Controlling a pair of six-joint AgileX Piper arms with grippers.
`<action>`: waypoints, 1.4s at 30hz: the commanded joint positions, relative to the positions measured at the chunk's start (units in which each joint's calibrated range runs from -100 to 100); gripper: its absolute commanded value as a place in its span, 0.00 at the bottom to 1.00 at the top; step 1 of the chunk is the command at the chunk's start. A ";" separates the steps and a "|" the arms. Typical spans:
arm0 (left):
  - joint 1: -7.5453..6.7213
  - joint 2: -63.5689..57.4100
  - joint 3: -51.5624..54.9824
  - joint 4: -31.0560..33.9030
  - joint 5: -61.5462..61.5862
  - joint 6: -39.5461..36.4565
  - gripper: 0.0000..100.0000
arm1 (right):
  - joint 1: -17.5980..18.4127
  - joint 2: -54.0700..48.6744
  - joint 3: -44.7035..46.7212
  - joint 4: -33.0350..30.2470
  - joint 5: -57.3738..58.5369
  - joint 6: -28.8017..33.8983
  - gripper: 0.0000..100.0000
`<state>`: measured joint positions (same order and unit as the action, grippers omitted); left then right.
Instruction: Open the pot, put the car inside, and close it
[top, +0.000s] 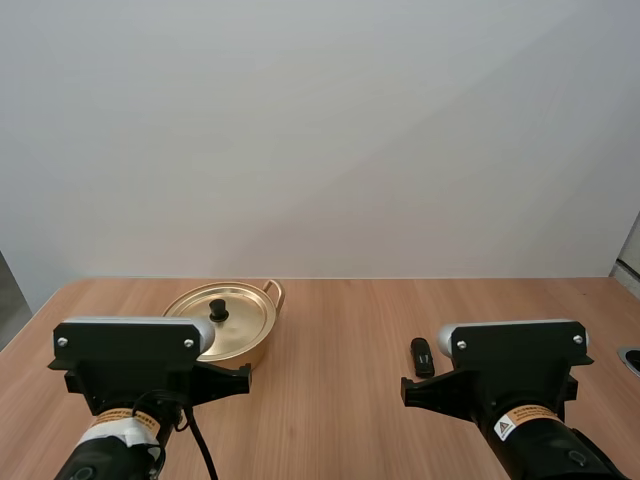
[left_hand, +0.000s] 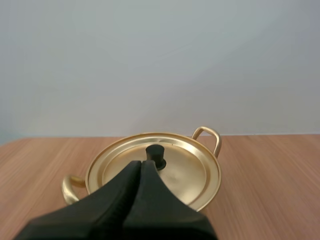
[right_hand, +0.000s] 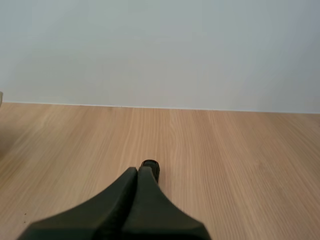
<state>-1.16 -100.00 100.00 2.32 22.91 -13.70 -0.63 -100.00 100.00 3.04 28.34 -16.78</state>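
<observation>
Pot (top: 256, 350) of golden metal stands on the left part of the wooden surface (top: 330, 410), in front of my left arm, with its lid (top: 235, 322) seated on it and the black knob (top: 218, 311) upright at the middle of the lid. The looped handles (left_hand: 209, 137) stick out on opposite sides of the pot. The left end effector (left_hand: 141, 163) has its fingers pressed together into one dark wedge holding nothing, the tips pointing at the knob from the near side; whether they touch it I cannot tell. The car (top: 423, 357), a small dark shape, lies on the surface well to the right of the pot, just ahead of my right arm. The right end effector (right_hand: 137, 170) is likewise pressed together and empty, its tips well above and short of the car.
</observation>
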 joint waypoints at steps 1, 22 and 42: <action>0.03 0.00 0.00 0.05 -8.09 -0.03 0.00 | 0.01 0.00 0.00 -0.27 -5.32 -0.01 0.00; 0.03 0.00 -3.57 -6.31 -51.16 15.03 0.00 | 0.01 0.00 0.00 -0.41 -59.82 -4.70 0.00; 0.03 6.92 -30.61 -8.63 24.18 16.88 0.00 | 0.01 0.00 -14.18 -0.41 -0.07 -29.05 0.00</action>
<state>-1.16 -94.25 70.00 -5.26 4.68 1.51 -0.63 -100.00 88.86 2.67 -0.53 -45.29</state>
